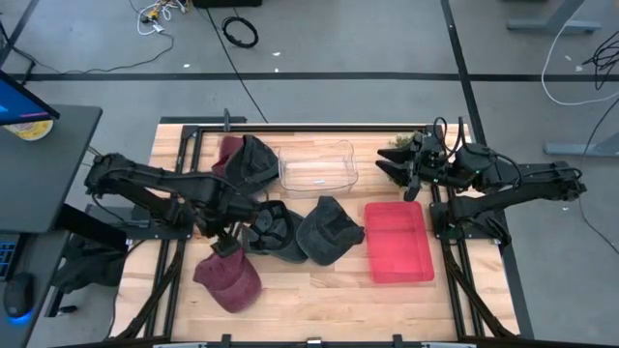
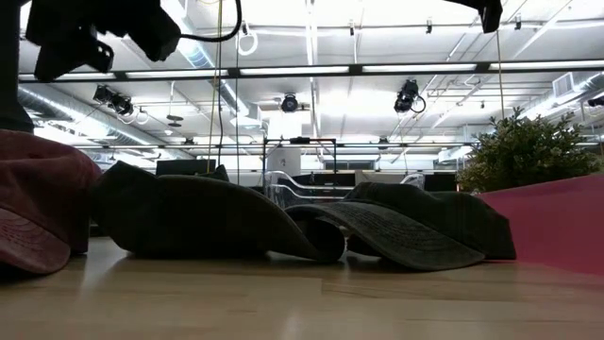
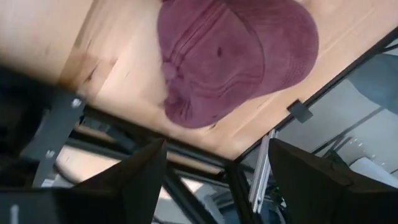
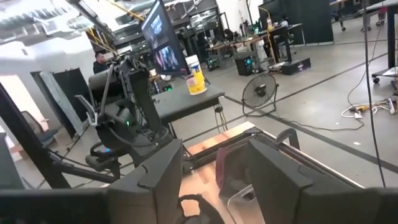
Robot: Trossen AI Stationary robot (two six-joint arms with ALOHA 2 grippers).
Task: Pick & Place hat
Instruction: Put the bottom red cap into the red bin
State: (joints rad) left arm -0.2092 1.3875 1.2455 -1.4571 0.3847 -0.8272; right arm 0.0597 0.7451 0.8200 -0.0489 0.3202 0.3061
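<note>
A maroon cap [image 1: 229,280] lies crown-up on the wooden table near its near-left corner, also seen in the left wrist view [image 3: 236,56] and at the left of the low view [image 2: 38,208]. My left gripper [image 1: 227,237] hovers just above and beyond it, open [image 3: 214,180], touching nothing. Two dark caps [image 1: 276,230] [image 1: 329,230] lie at mid-table. Another maroon cap [image 1: 230,155] and a dark cap [image 1: 253,162] rest at the far side. My right gripper [image 1: 406,169] waits open [image 4: 214,174] at the far right, raised above the table.
A clear plastic box [image 1: 317,166] stands at the far middle and a red tray [image 1: 397,240] on the right. A small green plant [image 1: 397,145] sits by the right gripper. Bare wood shows along the near edge [image 1: 319,295].
</note>
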